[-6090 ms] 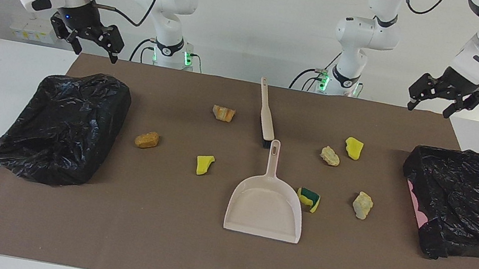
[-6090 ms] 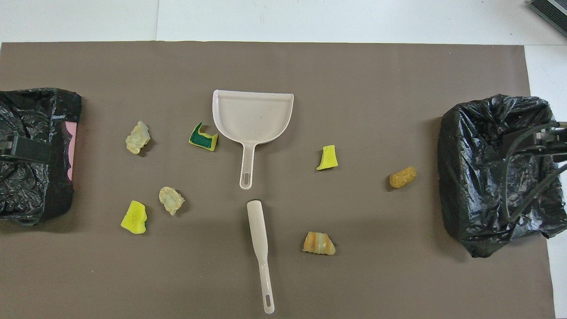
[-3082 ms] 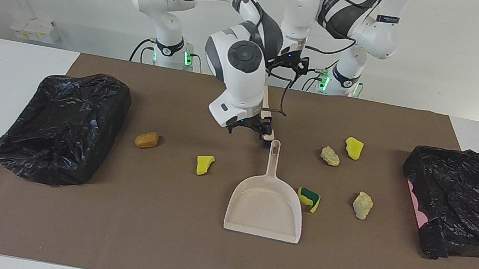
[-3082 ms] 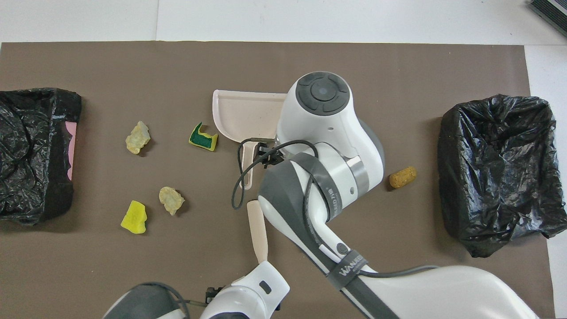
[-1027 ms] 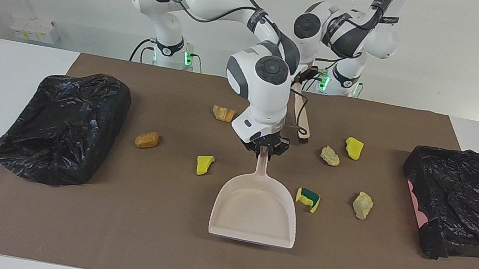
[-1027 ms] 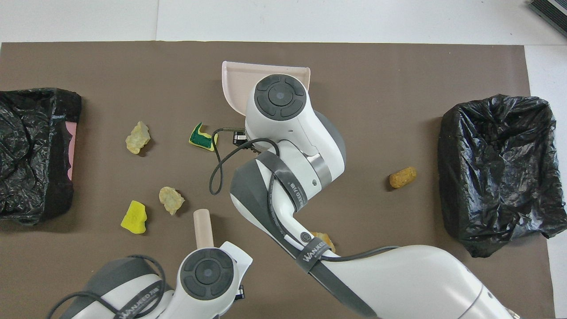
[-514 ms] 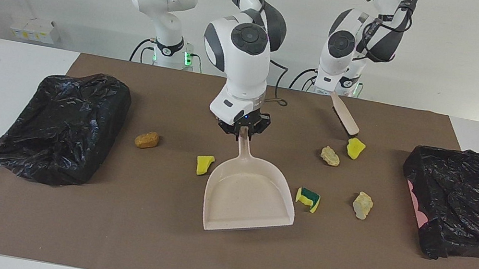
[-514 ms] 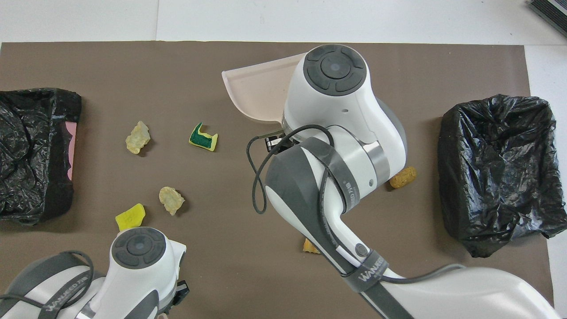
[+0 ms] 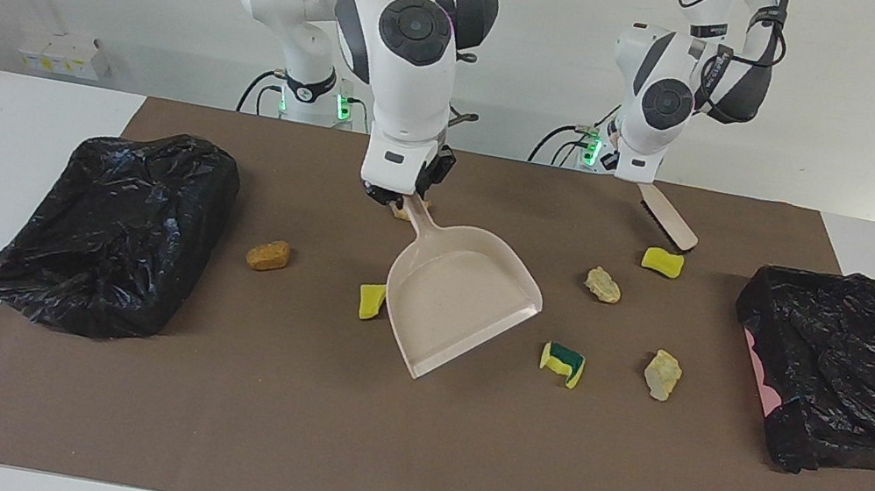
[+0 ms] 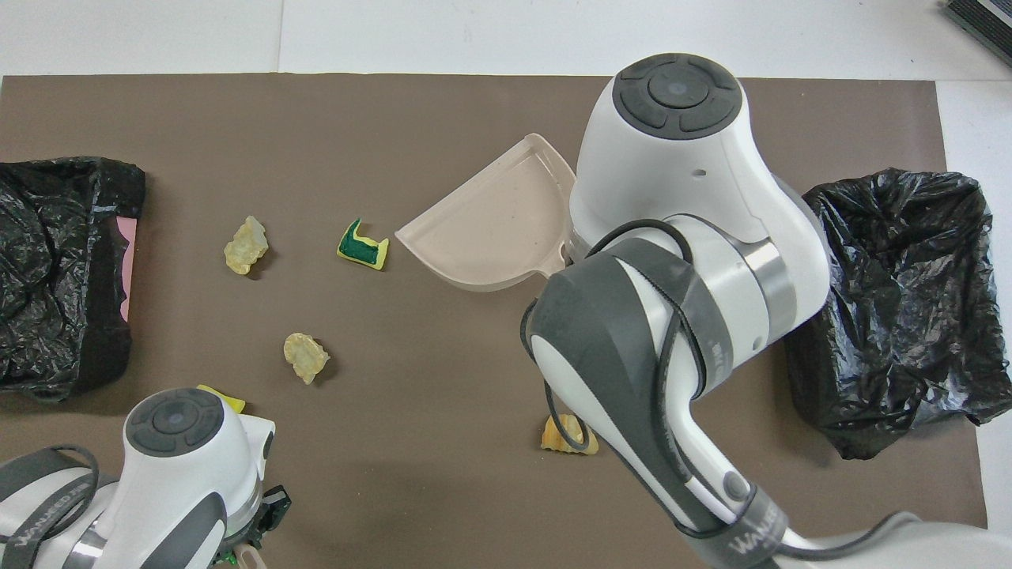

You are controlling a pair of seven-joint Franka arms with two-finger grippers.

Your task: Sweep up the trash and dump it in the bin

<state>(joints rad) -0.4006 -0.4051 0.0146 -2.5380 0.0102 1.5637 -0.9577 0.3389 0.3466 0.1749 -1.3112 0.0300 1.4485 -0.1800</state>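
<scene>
My right gripper (image 9: pixel 404 201) is shut on the handle of the beige dustpan (image 9: pixel 457 298), whose mouth is turned toward the green-and-yellow trash chunk (image 9: pixel 563 363). A yellow chunk (image 9: pixel 369 301) lies below the raised pan. My left gripper (image 9: pixel 633 179) is shut on the brush (image 9: pixel 668 219), its head right beside another yellow chunk (image 9: pixel 662 262). Two tan chunks (image 9: pixel 603 284) (image 9: pixel 662 375) lie close by. An orange-brown chunk (image 9: pixel 269 255) lies toward the right arm's end. In the overhead view the dustpan (image 10: pixel 486 229) shows, and the right gripper is hidden under its arm, while the left one partly shows.
A black-bagged bin (image 9: pixel 116 227) stands at the right arm's end of the brown mat (image 9: pixel 282 433), and a second black-bagged bin (image 9: pixel 844 367) at the left arm's end. A striped orange chunk (image 10: pixel 565 438) lies near the robots, partly under the right arm.
The right gripper has pulled the dustpan toward the robots and swung its mouth toward the left arm's end. The left gripper carried the brush the same way, and the yellow chunk beside it shifted.
</scene>
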